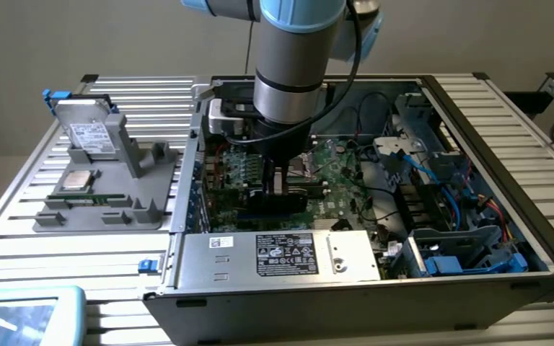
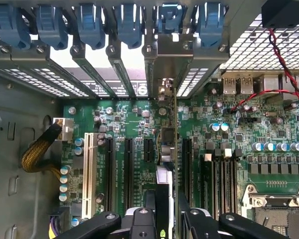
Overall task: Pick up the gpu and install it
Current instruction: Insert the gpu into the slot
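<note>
Wrist view looks straight down onto the green motherboard [image 2: 139, 164] with its row of black expansion slots [image 2: 128, 172], a detail the exterior view hides behind the arm. There the gripper [image 2: 165, 206] is clamped on the gpu [image 2: 165, 164], a thin flat card seen edge-on with its silver end bracket [image 2: 172, 62] standing among the blue slot latches [image 2: 129, 22] at the case's rear wall. Beside the gpu lie a white slot [image 2: 88, 174] and a yellow braided cable [image 2: 37, 154].

Exterior view shows the open black computer case [image 1: 508, 216] lying on a slatted aluminium table [image 1: 27, 216] before a plain beige wall. The gripper [image 1: 279, 189] reaches down inside the case, over the motherboard. Just beside the case, on the exterior view's left, a grey parts holder [image 1: 152, 209] carries a silver hard drive with a white label [image 1: 92, 137].
</note>
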`<state>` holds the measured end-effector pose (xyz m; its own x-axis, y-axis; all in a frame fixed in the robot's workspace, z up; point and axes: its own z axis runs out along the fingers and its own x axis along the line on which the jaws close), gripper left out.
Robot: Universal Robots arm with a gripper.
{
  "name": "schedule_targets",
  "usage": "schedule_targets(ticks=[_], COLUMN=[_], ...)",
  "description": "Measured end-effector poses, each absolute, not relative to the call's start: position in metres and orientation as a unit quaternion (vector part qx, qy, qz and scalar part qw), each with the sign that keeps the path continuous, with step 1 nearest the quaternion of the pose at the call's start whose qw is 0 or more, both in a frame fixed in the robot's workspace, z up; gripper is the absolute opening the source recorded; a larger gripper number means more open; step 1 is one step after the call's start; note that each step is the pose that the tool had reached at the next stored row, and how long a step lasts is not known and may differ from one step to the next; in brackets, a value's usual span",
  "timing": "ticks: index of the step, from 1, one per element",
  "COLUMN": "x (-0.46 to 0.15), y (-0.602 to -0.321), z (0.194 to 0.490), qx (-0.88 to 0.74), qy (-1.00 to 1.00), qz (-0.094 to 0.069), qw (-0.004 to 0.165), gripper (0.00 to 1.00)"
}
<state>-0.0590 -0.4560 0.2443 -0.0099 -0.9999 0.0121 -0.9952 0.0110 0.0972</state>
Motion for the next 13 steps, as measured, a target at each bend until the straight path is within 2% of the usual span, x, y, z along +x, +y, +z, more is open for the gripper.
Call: schedule_targets(ticks=[13], x=[-0.0591], y=[-0.4564], z=[0.2443], qx=[0.713], qy=[-0.700], qz=[-0.030], qw=[0.039], gripper=[0.27])
